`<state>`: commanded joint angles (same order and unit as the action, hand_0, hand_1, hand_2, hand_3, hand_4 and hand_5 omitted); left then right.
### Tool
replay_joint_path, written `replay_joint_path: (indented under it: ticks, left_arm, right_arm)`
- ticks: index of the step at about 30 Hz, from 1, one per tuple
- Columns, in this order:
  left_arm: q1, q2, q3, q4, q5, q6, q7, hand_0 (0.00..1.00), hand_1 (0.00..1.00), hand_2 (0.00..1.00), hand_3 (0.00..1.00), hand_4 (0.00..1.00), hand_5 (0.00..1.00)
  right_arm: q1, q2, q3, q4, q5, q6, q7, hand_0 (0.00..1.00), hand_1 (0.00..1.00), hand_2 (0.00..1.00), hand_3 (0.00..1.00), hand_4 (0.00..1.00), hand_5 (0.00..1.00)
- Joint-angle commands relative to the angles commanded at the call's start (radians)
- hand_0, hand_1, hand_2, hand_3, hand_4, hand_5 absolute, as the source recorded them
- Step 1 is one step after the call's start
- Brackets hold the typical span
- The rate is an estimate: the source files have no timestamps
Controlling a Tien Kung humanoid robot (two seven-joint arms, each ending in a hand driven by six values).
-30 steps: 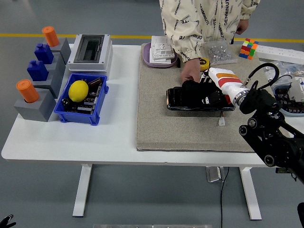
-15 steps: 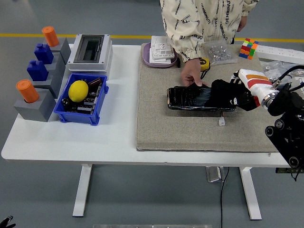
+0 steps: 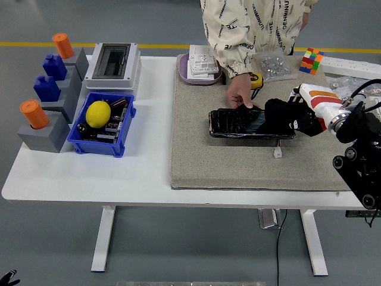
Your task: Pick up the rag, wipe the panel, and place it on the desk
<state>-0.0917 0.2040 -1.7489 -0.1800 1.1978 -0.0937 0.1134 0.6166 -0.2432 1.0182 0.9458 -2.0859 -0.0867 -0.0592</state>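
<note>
**A:** What is held in the containers, as seen from the head view?

**B:** A yellow lemon-shaped object point(image 3: 98, 113) is seen in the blue bin point(image 3: 79, 142) at the left of the white table point(image 3: 149, 173), lying on dark, flat parts that cannot be made out clearly. A white boxed item point(image 3: 203, 64) is held in the purple tray point(image 3: 182, 70) at the far edge of the grey mat point(image 3: 238, 161). A grey box with a dark window point(image 3: 113, 62) is placed just behind the bin. Grey stepped blocks point(image 3: 50, 128) are set at the far left, with two orange cylinders point(image 3: 34, 113) and two blue pieces point(image 3: 46, 87) standing on them.

**A:** And the panel?

**B:** The black panel point(image 3: 235, 123) is laid flat on the mat, near its middle. Its far edge is touched by a person's hand point(image 3: 240, 95), reached down from the far side.

**A:** How is the robot's arm posed?

**B:** The right hand point(image 3: 284, 117) is brought in from the right, its white and orange wrist point(image 3: 317, 101) tilted down toward the mat. The hand is laid over the panel's right end. A dark rag cannot be told apart from the black fingers, so whether anything is gripped, or how far the fingers are curled, cannot be judged. The dark joints of the arm point(image 3: 360, 167) are seen at the right edge.

**A:** The other arm?

**B:** Only its gripper's tip is shown, at the bottom left corner.
</note>
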Motion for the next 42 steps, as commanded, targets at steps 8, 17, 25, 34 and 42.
replay_joint_path:
  ticks: [8, 17, 25, 34, 42]
  left_arm:
    - [-0.002, 0.000, 0.002, 0.000, -0.001, 0.000, 0.000, 0.726, 0.716, 0.767, 0.627, 0.693, 0.581]
    - [-0.003, 0.001, 0.005, 0.000, -0.002, 0.001, 0.001, 0.725, 0.716, 0.767, 0.628, 0.694, 0.582]
    - [-0.003, 0.002, 0.013, 0.000, -0.007, 0.000, 0.001, 0.724, 0.716, 0.767, 0.628, 0.694, 0.583]
    - [0.001, 0.006, 0.022, 0.000, -0.011, 0.002, 0.003, 0.726, 0.716, 0.767, 0.627, 0.694, 0.582]
    - [0.001, 0.009, 0.028, 0.000, -0.011, 0.002, 0.003, 0.725, 0.716, 0.767, 0.626, 0.694, 0.582]
  right_arm:
    - [0.001, 0.038, -0.006, 0.001, 0.001, -0.001, 0.000, 0.288, 0.384, 0.431, 0.426, 0.998, 0.051]
    - [0.011, 0.099, -0.023, -0.006, -0.001, -0.002, -0.001, 0.287, 0.384, 0.431, 0.425, 0.998, 0.051]
    - [0.040, 0.146, -0.059, -0.006, 0.004, -0.003, -0.001, 0.287, 0.383, 0.430, 0.425, 0.998, 0.053]
    - [0.050, 0.194, -0.092, -0.009, 0.007, -0.004, -0.002, 0.287, 0.383, 0.431, 0.425, 0.998, 0.055]
    - [0.058, 0.234, -0.154, 0.002, 0.020, -0.005, -0.004, 0.290, 0.384, 0.431, 0.425, 0.998, 0.055]
